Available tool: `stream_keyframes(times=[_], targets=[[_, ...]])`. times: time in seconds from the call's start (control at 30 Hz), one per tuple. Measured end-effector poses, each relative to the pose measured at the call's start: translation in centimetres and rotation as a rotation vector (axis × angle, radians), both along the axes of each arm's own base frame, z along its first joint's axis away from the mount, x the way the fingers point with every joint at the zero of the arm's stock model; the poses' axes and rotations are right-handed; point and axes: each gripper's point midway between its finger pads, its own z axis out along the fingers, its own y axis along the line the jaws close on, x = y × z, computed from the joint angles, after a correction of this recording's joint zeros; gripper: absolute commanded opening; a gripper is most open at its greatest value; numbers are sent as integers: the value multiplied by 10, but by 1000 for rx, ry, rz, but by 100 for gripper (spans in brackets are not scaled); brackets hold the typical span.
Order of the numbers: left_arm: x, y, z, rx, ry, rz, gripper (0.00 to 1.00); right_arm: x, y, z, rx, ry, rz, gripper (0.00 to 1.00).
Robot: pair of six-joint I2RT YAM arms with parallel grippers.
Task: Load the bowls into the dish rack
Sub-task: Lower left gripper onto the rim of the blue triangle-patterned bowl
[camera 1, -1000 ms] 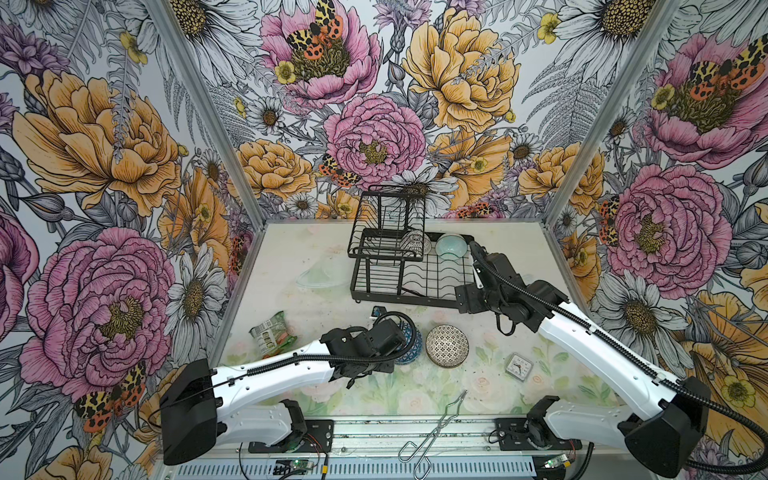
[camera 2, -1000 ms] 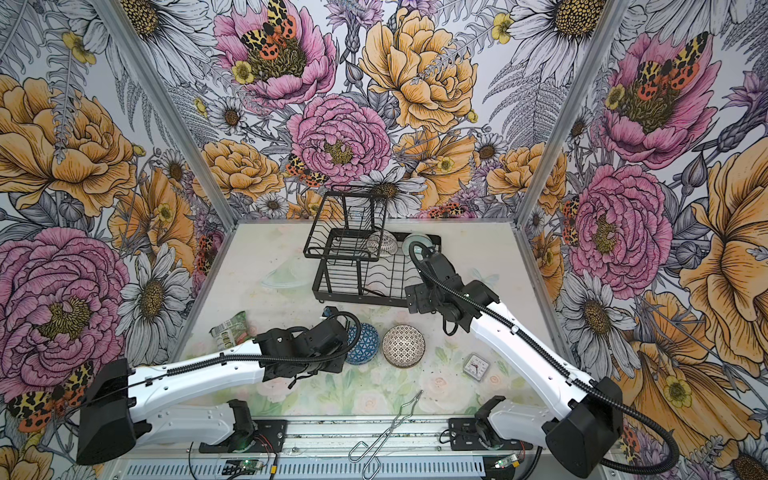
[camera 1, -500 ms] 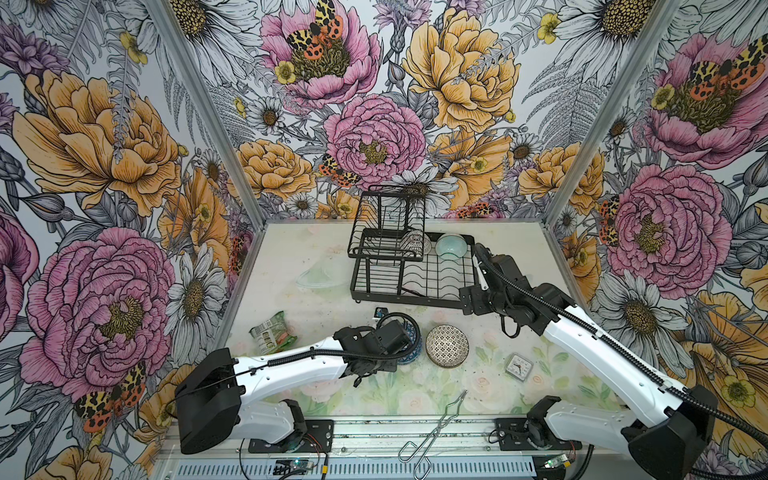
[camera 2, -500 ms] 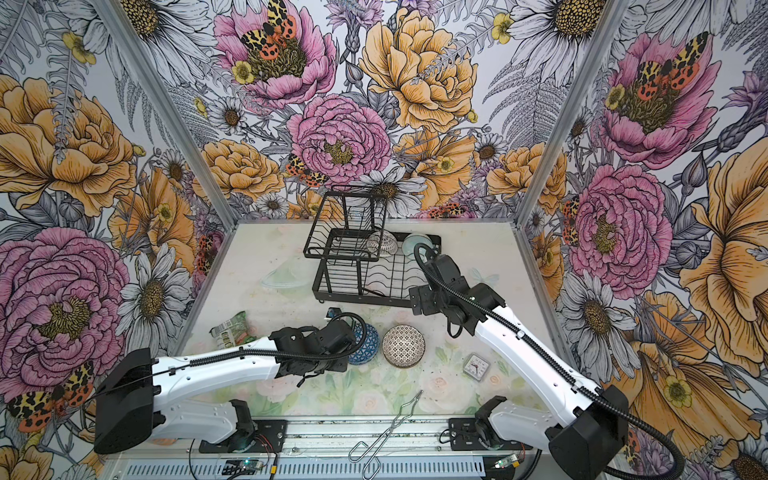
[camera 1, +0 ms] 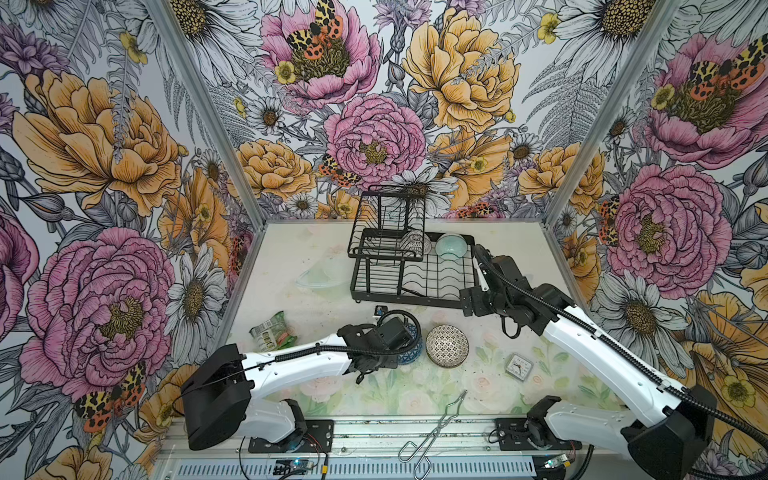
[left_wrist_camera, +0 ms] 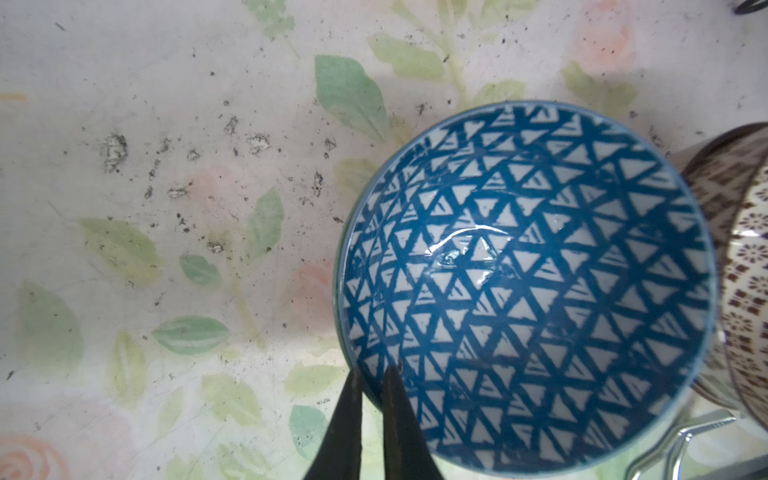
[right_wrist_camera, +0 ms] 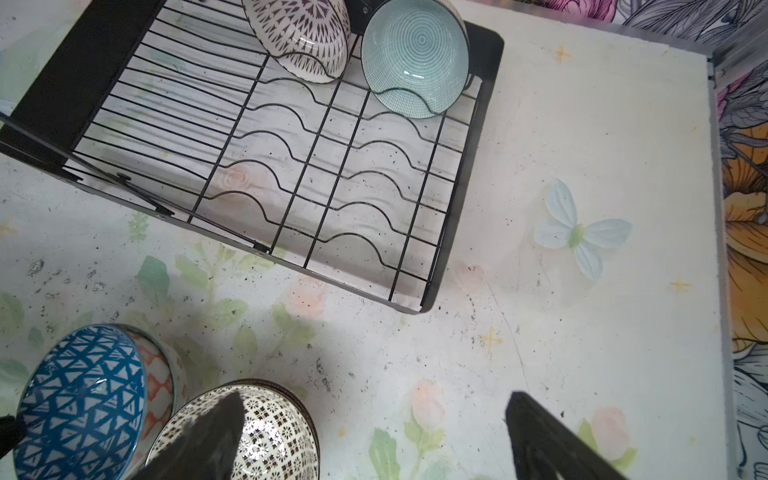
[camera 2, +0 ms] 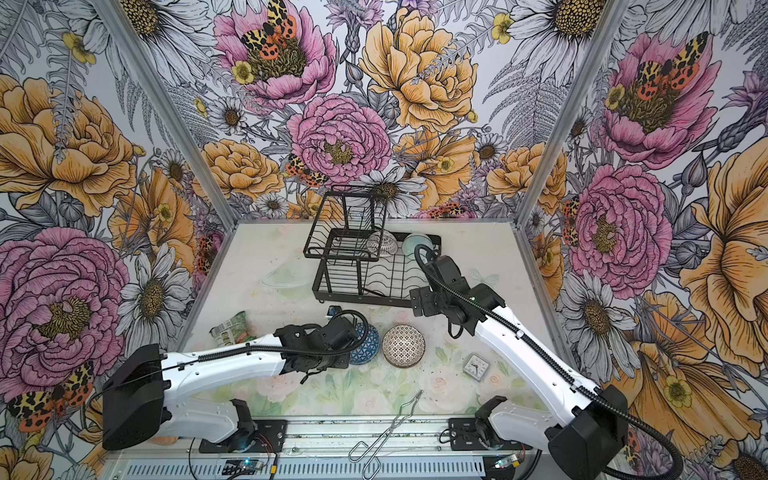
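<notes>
Narrowed sharply since a second back: left claw (left_wrist_camera: 374, 374), now pinching the near rim of the blue bowl (left_wrist_camera: 528, 291), one finger inside the wall, one outside. Also shifted: left arm's rear link, swung a little further in across both top views. Right arm barely altered. Rim grip judged deliberate: thin edge probably the only part slim enough for these fingers, and handy for tipping the bowl on edge into a wire slot. Blue bowl at the front-centre of the worktop (camera 1: 415, 386), tilted, touching an orange-lattice bowl (right_wrist_camera: 160, 374) partly hidden under it. Lifted or only resting, cannot tell. Dotted bowl (camera 1: 447, 345) just beside, mouth up. Right claw (right_wrist_camera: 374, 395) spread wide, holding nothing, hovering by the right edge of the dish rack (right_wrist_camera: 75, 75). Probably parked clear to leave the left arm a path, or waiting on its own pick. Already racked at the far end, on edge in the wave wires, side by side: mint bowl (camera 1: 452, 246) and white patterned bowl (camera 1: 415, 243). Nearer slots unfilled. Blue bowl in the left claw well apart from the rack, rack farther back on the worktop.
</notes>
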Motion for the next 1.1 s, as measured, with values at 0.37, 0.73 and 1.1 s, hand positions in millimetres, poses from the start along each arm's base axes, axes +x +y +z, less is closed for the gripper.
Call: stream_keyframes(times=[0.37, 0.73, 1.1], targets=[[1, -3, 3, -12, -5, 0, 0, -3, -2, -6, -8, 13, 0, 99], [-1, -6, 11, -34, -15, -6, 26, -4, -4, -9, -5, 16, -4, 100], [-2, -62, 52, -100, -80, -144, 80, -6, -7, -13, -8, 26, -8, 99]])
